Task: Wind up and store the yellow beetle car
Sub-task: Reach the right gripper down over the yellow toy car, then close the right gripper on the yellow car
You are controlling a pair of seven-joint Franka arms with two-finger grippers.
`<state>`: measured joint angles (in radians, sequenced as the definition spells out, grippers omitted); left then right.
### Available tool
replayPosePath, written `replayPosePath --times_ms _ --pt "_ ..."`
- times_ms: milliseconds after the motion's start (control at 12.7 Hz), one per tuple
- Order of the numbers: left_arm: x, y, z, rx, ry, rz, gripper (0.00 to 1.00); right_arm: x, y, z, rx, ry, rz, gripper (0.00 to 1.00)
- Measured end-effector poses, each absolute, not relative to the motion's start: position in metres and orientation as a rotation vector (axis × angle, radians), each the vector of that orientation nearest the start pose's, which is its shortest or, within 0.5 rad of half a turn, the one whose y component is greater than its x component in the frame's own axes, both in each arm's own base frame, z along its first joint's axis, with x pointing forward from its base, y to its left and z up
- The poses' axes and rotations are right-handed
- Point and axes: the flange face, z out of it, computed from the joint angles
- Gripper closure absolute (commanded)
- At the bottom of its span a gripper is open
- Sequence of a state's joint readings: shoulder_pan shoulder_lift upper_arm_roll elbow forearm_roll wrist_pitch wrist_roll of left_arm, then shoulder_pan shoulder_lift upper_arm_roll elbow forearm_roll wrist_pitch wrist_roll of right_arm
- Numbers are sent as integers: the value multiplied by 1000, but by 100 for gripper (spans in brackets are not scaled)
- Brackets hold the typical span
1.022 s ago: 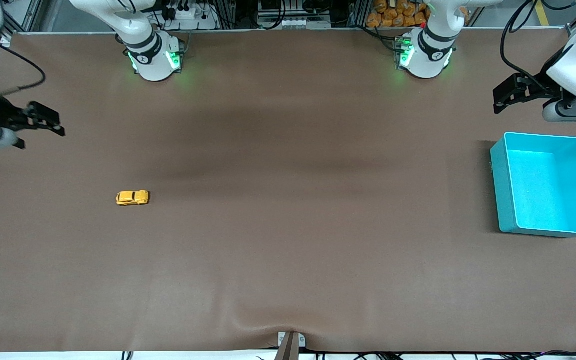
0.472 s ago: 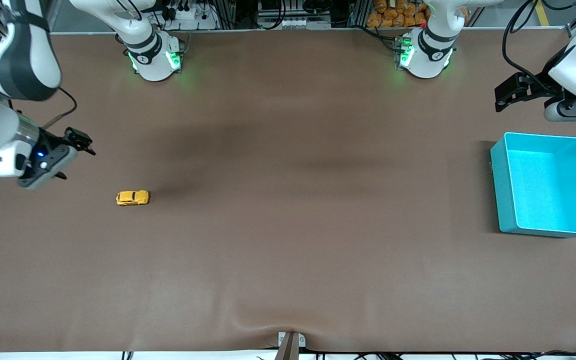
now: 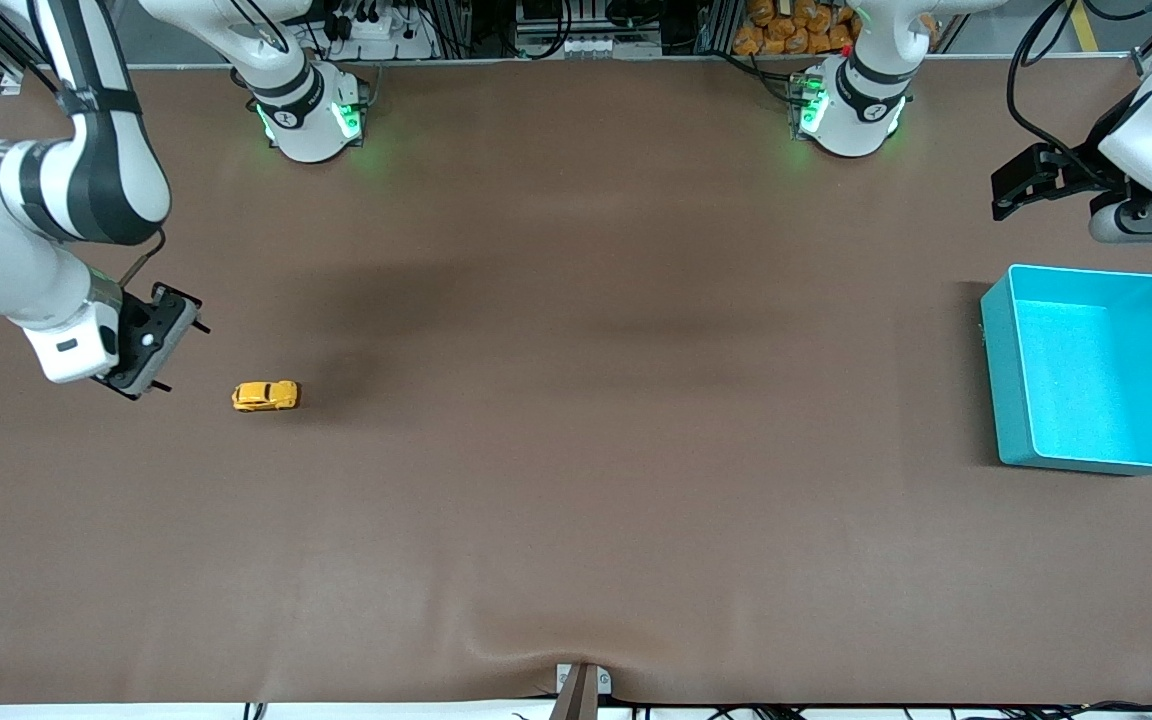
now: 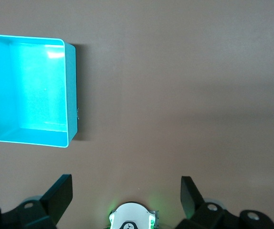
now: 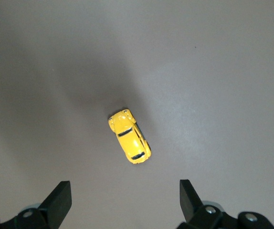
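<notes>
From the front camera I see the yellow beetle car [image 3: 265, 396] standing on its wheels on the brown table [image 3: 576, 480], toward the right arm's end and well apart from the teal bin [image 3: 1094, 368], which sits at the left arm's end. Taking the car as my landmark, the right gripper [image 3: 176, 345] hangs in the air over the table just beside the car, on the side toward the right arm's end, and nothing touches the car. The left gripper [image 3: 1021, 185] hangs over the table near the bin's edge that lies farther from the front camera; that arm waits.

In the left wrist view I look down on the bin [image 4: 71, 95], which is empty, with bare table next to it. The left gripper's [image 4: 126, 191] fingers [image 4: 60, 193] stand wide apart with nothing between them, and a robot base with green lights shows low between them.

In the right wrist view the car [image 5: 130, 136] lies on the table ahead of the right gripper [image 5: 125, 195], angled slightly to the line of the fingers [image 5: 58, 198]. Those fingers are spread wide, empty, and clear of the car.
</notes>
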<state>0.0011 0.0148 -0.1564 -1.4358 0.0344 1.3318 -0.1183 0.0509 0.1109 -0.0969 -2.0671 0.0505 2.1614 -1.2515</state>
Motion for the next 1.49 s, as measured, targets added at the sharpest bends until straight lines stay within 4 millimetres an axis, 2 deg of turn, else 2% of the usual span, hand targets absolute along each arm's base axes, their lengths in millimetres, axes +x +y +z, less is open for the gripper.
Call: replayPosePath --times_ms 314,472,629,786,1101,1494 --pt "527 -77 659 -3088 47 178 0 575 -11 337 -2455 -1977 -60 0" --pt "527 -77 659 -3088 46 180 0 573 -2 317 -2404 -2094 -50 0" --pt "527 -77 659 -3088 46 181 0 566 4 298 -2372 -2191 -34 5" --pt "527 -77 659 -3088 46 182 0 558 7 278 -2343 -2219 2 5" --pt "527 -77 659 -3088 46 183 0 555 7 244 -2327 -2234 17 9" --pt "527 -77 659 -3088 46 183 0 553 7 222 -2323 -2238 19 9"
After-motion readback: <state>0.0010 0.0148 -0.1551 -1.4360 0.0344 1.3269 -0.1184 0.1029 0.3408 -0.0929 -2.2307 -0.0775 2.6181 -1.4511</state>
